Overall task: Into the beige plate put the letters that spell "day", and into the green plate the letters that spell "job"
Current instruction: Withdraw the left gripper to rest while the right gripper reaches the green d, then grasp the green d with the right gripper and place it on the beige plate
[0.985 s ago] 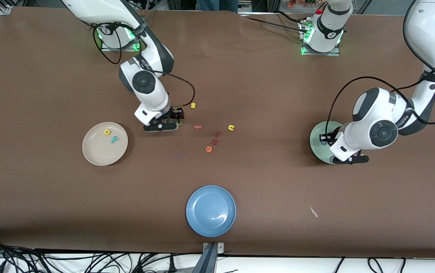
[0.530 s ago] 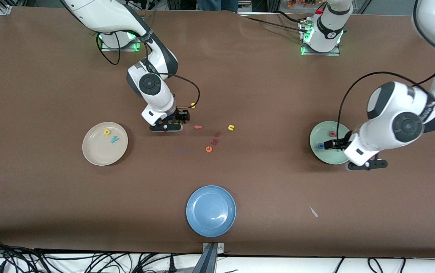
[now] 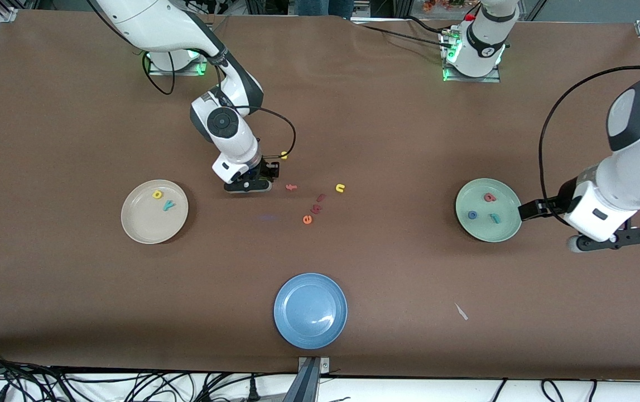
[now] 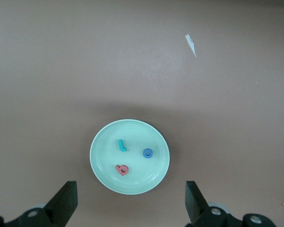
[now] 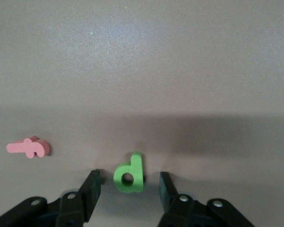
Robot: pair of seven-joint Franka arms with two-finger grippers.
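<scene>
The beige plate (image 3: 147, 230) holds a yellow round-bowled letter (image 3: 157, 194) and a teal "y" (image 3: 168, 205). The green letter (image 5: 129, 174) lies flat on the table between the fingers of my right gripper (image 5: 129, 183), which stands open and low around it with a gap on each side; in the front view that gripper (image 3: 264, 176) hides it. The green plate (image 3: 487, 232) (image 4: 104, 156) holds a coral letter (image 4: 121, 169), a blue "o" (image 4: 147, 152) and a teal "j" (image 4: 121, 145). My left gripper (image 4: 130, 203) (image 3: 527, 210) is wide open and empty, raised beside the green plate.
A blue plate (image 3: 310, 310) sits near the front camera. Loose letters lie beside my right gripper: yellow "s" (image 3: 284, 155), coral "f" (image 3: 291, 187) (image 5: 28, 147), yellow "n" (image 3: 340, 188), two dark red pieces (image 3: 318, 203), orange "e" (image 3: 307, 219). A paper scrap (image 3: 461, 311) lies nearby.
My left gripper opened, rose and drew back off the green plate toward its own end of the table. My right gripper shifted slightly over the green letter and its fingers narrowed.
</scene>
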